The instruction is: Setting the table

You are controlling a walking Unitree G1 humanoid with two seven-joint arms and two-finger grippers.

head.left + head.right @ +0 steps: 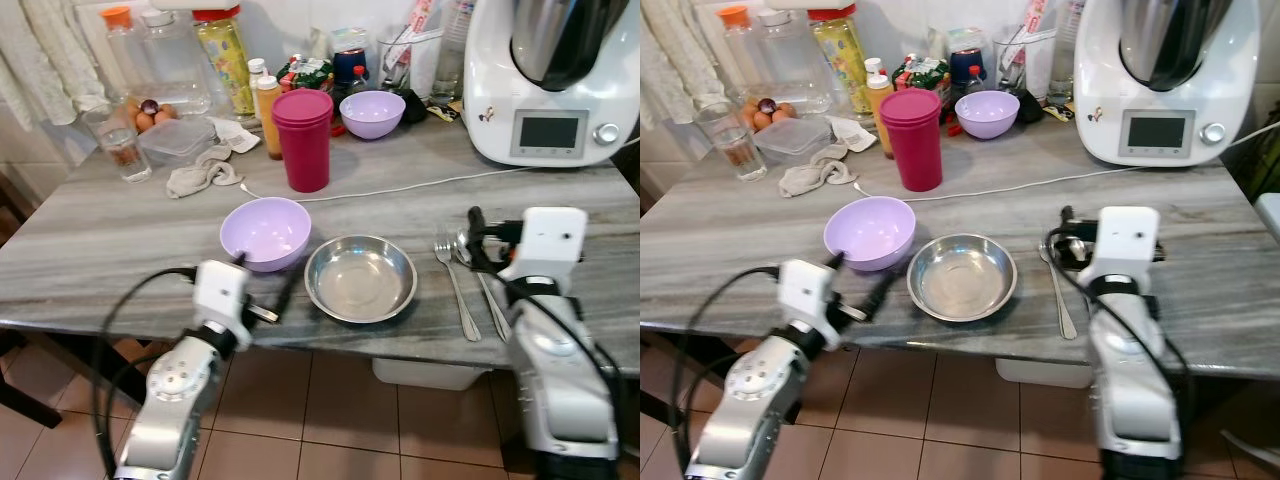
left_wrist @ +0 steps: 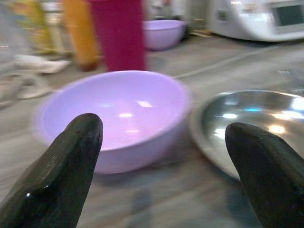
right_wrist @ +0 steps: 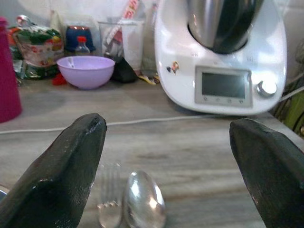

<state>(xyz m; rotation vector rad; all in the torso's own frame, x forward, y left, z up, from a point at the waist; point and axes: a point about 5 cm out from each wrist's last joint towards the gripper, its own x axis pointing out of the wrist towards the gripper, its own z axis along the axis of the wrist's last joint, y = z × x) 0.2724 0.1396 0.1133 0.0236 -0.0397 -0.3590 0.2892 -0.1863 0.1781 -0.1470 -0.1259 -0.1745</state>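
While both hands gape empty at the worktop edge, left hand faces the lilac bowl beside the steel bowl; right hand hovers over fork and spoon.

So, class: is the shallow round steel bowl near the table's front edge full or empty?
Empty. The shallow round steel bowl stands upright, and its bare shiny bottom shows across the whole inside, with nothing lying in it.

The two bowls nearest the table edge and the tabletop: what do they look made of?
Purple bowl: looks like plastic, opaque with a soft, dull sheen. Silver bowl: seemingly stainless steel, with mirror-like reflections of its surroundings. Table: grey with long streaked veins, like marble or a laminate imitation; the pictures cannot settle which.
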